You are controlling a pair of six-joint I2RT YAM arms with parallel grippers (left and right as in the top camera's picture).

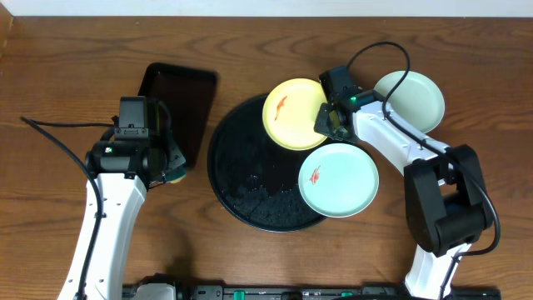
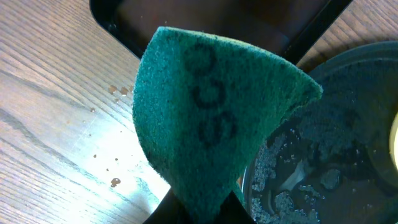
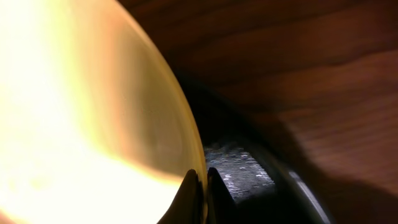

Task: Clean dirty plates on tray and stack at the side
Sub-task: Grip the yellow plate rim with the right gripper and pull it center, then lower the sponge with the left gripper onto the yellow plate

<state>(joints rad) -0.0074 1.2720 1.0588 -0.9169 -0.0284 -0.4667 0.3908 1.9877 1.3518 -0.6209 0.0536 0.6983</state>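
Two claws gripped: the right claw (image 1: 326,119) pinched the yellow plate (image 1: 290,112) by its rim, the left claw (image 1: 170,169) a green sponge (image 2: 211,118).

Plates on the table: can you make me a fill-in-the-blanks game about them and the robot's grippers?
1. The smeared round plate pinched at its rim by the right gripper is pale ____.
2. The left gripper holds a rough scouring sponge coloured ____.
3. The unsmeared mint-blue round plate lies off the large round black tray, on the wooden ____.
Missing words: yellow; green; table.
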